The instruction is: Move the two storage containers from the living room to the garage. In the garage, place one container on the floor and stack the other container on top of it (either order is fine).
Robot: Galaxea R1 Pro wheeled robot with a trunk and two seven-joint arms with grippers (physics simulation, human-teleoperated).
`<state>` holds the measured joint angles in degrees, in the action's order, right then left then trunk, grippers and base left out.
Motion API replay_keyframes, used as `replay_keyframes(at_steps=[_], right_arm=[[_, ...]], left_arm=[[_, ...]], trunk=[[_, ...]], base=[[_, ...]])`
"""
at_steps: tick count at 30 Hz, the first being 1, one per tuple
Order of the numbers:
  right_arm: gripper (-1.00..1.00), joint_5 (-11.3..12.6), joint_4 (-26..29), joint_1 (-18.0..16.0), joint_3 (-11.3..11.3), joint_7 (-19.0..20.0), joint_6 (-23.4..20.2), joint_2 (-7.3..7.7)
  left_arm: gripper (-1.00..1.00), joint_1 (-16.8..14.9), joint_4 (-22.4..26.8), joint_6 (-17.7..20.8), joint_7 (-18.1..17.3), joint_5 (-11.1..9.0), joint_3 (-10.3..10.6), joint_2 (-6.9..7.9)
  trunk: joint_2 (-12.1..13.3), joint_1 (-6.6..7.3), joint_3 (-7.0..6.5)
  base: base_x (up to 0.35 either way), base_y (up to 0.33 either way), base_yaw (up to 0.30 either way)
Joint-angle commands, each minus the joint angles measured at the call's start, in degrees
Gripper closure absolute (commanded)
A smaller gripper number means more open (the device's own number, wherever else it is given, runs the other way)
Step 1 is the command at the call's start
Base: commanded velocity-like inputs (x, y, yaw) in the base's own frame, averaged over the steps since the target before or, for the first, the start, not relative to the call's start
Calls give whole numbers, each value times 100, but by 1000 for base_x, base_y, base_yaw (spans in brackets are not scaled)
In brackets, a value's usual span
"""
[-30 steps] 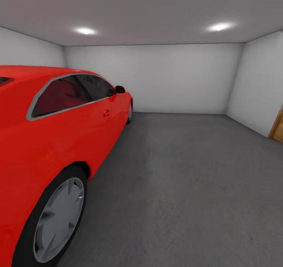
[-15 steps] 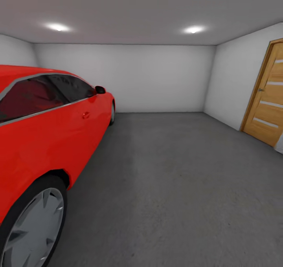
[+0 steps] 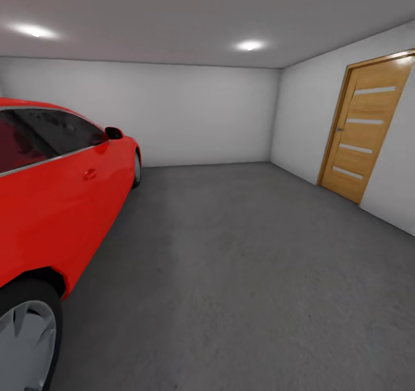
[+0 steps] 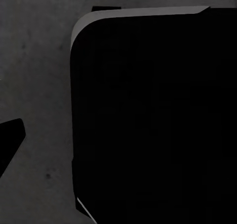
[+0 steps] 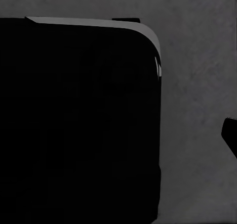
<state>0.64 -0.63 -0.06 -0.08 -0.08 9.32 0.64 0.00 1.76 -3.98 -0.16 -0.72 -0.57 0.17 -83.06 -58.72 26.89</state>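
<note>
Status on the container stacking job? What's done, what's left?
Done: the robot is in the garage, with the glossy red car on the left and the wooden door on the right. In hand: nothing visible; the wrist views show a black rounded body over dark grey concrete floor. Left: no orange-red container on that floor, so placing and stacking both appear undone.
</note>
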Motion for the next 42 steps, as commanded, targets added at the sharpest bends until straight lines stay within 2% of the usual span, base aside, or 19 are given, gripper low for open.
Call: replay_keyframes(at_steps=[1,29,42], right_arm=[[-100,7,-7,-3,0,-1,26,-1],[-100,7,-7,-3,0,-1,26,-2],[-100,7,-7,-3,0,-1,26,-11]], left_arm=[[-100,0,0,-16,-2,-7,-4,0],[-100,0,0,-16,-2,-13,-4,0],[-100,0,0,-15,-2,-11,-4,0]], trunk=[[-2,-1,4],[-2,-1,4],[-2,-1,4]], base=[[93,0,-300],[95,0,-300],[184,0,-300]])
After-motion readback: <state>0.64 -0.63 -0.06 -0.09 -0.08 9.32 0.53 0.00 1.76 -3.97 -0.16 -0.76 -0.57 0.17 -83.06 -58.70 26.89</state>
